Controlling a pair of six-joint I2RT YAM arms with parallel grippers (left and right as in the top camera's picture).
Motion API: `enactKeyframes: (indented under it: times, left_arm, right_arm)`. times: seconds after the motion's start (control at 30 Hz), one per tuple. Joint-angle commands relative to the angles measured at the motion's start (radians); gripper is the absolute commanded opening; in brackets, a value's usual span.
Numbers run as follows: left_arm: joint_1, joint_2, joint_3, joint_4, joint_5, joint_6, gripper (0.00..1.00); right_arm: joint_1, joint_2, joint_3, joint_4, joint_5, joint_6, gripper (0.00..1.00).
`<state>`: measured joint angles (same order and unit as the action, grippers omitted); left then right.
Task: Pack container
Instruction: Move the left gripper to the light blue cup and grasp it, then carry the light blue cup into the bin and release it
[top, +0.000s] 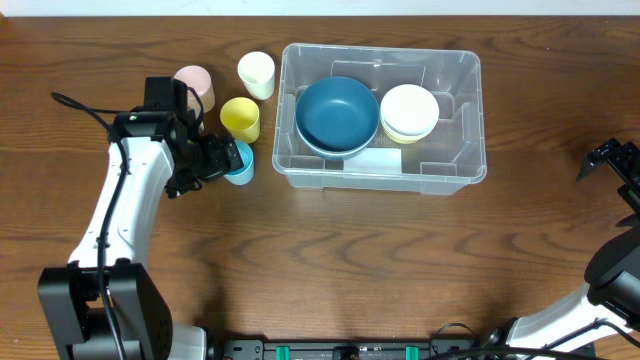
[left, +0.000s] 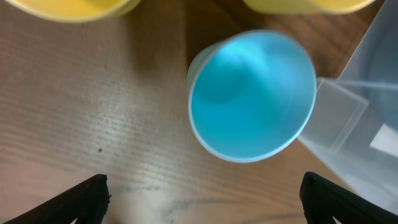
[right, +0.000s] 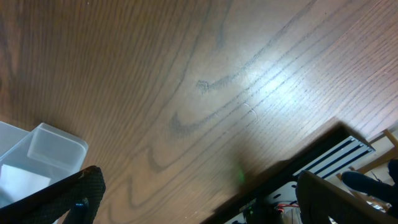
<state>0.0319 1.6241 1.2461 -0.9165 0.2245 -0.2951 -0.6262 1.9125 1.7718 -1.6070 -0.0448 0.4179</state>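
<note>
Left of the container (top: 385, 183), which sits far-centre on the table (top: 330, 270) holding two bowls (top: 337, 112), the left gripper (top: 220, 160) hovers wide-jawed over a blue cup (left: 252, 99), while the right gripper (top: 606, 158) gapes empty far right.

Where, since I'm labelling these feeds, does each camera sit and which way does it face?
Overhead: above the table, looking straight down on the container and cups; the left arm and right arm show.
Left wrist: on the left arm, looking past the open left end effector at the blue cup; both fingertips show.
Right wrist: on the right arm, facing the table; the open right end effector frames the bottom edge.
Shared: overhead and left wrist both show the blue cup; all three catch the container.
</note>
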Motion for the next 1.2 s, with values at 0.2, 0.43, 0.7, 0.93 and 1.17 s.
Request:
enactKeyframes:
  times: [0.2,0.43,0.7,0.93,1.17]
  left_arm:
    - [0.004,0.022,0.018,0.019,-0.13,-0.071,0.98]
    - [0.002,0.023,0.018,0.032,-0.162,-0.071,0.98]
    - [-0.018,0.023,0.012,0.055,-0.163,-0.05,0.98]
    - [-0.018,0.023,-0.006,0.075,-0.167,-0.051,0.98]
    - [-0.018,0.042,-0.045,0.119,-0.166,-0.05,0.98]
  right_arm:
    - [-0.01,-0.026,0.0,-0.001,0.001,0.015,0.99]
    - [-0.01,-0.026,0.0,-0.001,0.001,0.015,0.99]
    - [-0.01,-0.026,0.0,-0.001,0.001,0.015,0.99]
    - [-0.01,-0.026,0.0,0.0,0.001,0.015,0.99]
    - [-0.01,-0.026,0.0,-0.001,0.001,0.015,0.99]
